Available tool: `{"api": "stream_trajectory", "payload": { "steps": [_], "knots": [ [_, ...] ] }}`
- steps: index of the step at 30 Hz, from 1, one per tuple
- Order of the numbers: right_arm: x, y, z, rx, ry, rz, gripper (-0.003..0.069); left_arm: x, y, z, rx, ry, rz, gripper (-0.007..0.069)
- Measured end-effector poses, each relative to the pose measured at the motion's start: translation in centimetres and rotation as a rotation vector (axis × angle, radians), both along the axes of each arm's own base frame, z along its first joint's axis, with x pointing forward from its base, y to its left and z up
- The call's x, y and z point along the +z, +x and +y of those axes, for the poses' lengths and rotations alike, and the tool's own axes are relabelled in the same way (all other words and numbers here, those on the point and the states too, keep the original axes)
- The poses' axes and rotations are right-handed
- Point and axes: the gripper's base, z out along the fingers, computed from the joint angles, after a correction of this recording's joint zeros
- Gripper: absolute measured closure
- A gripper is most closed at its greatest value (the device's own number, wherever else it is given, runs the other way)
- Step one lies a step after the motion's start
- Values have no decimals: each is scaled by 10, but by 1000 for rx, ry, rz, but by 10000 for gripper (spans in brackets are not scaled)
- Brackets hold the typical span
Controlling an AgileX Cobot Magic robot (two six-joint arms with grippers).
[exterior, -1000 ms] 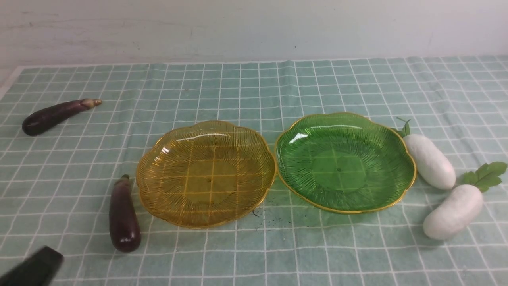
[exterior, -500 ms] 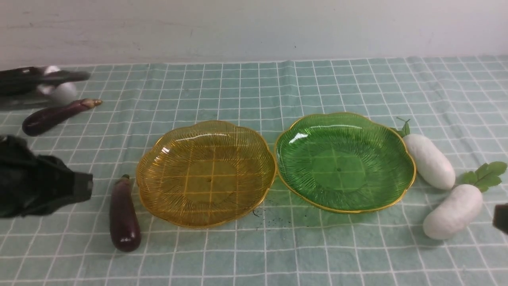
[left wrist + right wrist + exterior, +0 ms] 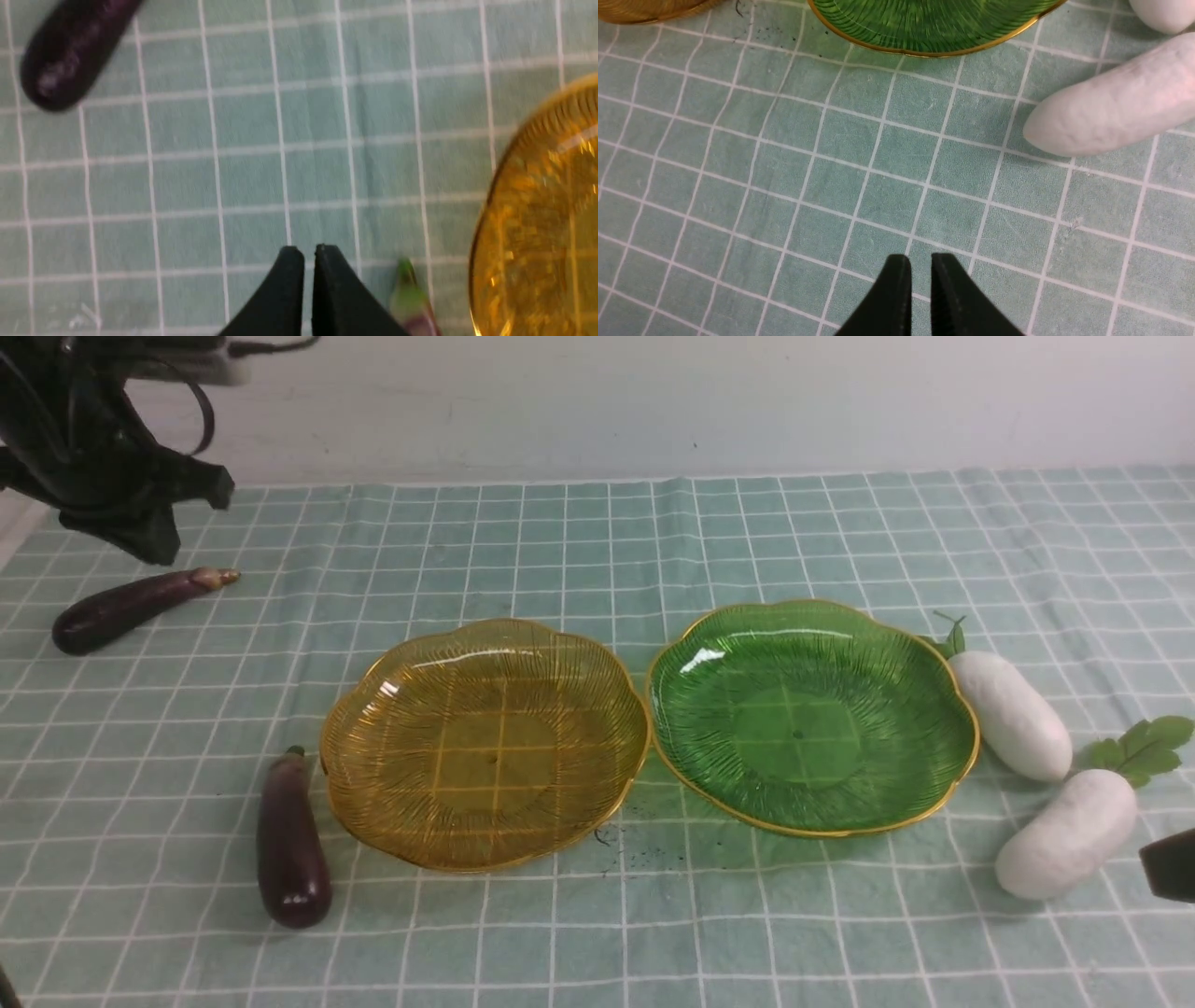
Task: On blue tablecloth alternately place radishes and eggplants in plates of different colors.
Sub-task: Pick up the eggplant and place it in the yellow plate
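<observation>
A blue tablecloth (image 3: 597,541) is spread over the tabletop. Above its far left corner the left arm (image 3: 103,457) is held off the cloth; in its wrist view the left jaws are seen pressed almost together, with nothing between them. Just below the arm, an eggplant with a tan cap (image 3: 131,607) is laid slantwise on the cloth. An eggplant with a green cap (image 3: 291,845) is laid just beside the left rim of the amber plate (image 3: 401,691). The green plate (image 3: 709,653) is set just beside the amber one, and both are empty. One radish (image 3: 1013,714) is laid close against the green plate's right rim, the other radish (image 3: 1064,835) nearer the front. At the right edge the right arm (image 3: 1172,863) is seen just beside that radish; the right jaws are nearly closed on nothing.
</observation>
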Motion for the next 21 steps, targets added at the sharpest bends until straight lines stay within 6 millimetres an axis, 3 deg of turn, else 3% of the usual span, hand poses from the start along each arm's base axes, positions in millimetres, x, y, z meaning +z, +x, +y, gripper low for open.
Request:
{"api": "stream_trajectory", "payload": {
  "steps": [3,4,7,9,11,17,21],
  "knots": [
    [-1,2,0,0,-3,-2,604,-18,24,21,29,-52,-17,611],
    [-1,2,0,0,-4,-3,604,-16,24,22,31,-51,-24,611],
    [0,3,-1,-7,-6,-20,604,-37,40,35,49,-31,-9,611],
    [1,5,-1,-14,-5,-36,604,-54,53,48,62,65,6,608],
    [1,5,-1,-16,-5,-39,604,-59,58,54,67,114,7,594],
    [2,6,-1,-25,-4,-56,604,-70,69,68,86,252,8,424],
    [3,8,-2,-34,-4,-79,604,-82,72,72,87,274,25,245]
  ]
}}
